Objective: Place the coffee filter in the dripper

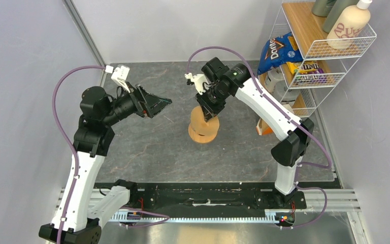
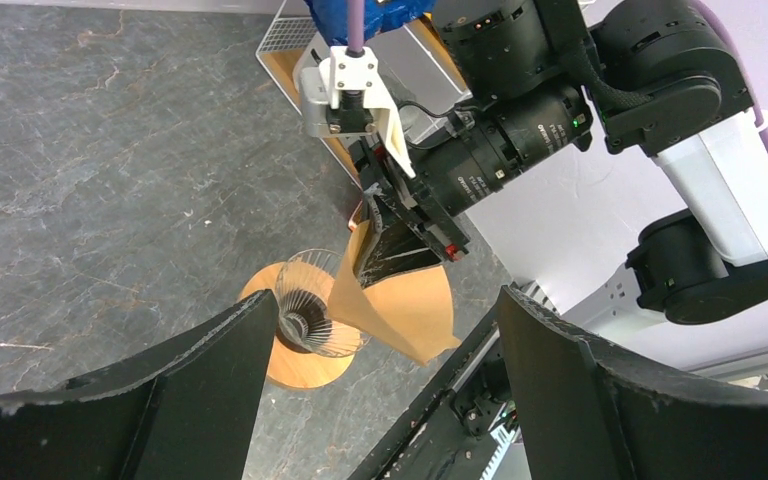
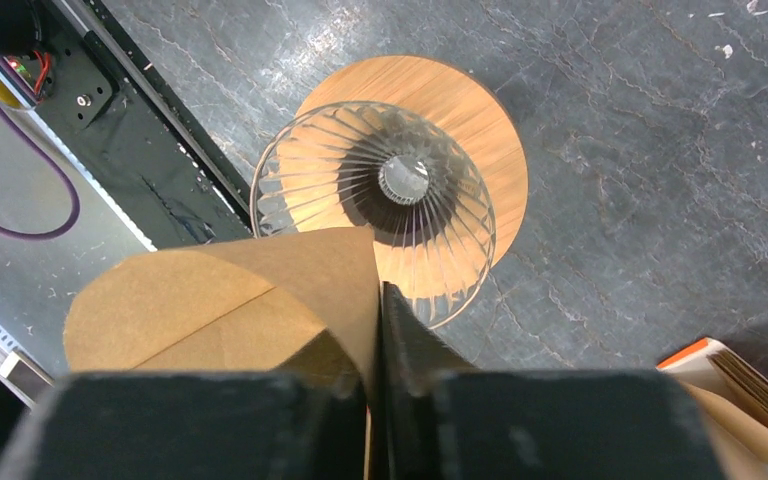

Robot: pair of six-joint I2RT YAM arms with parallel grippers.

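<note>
Just above the dripper (image 3: 360,200), the right jaws clench the filter (image 3: 210,300); the left jaws hang spread wide.

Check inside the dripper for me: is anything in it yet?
Nothing visible inside: the dripper shows bare ribs, its centre hole and the wooden collar beneath. The coffee filter, pinched in the right hand, overlaps the near rim and hides that part of the wall.
</note>
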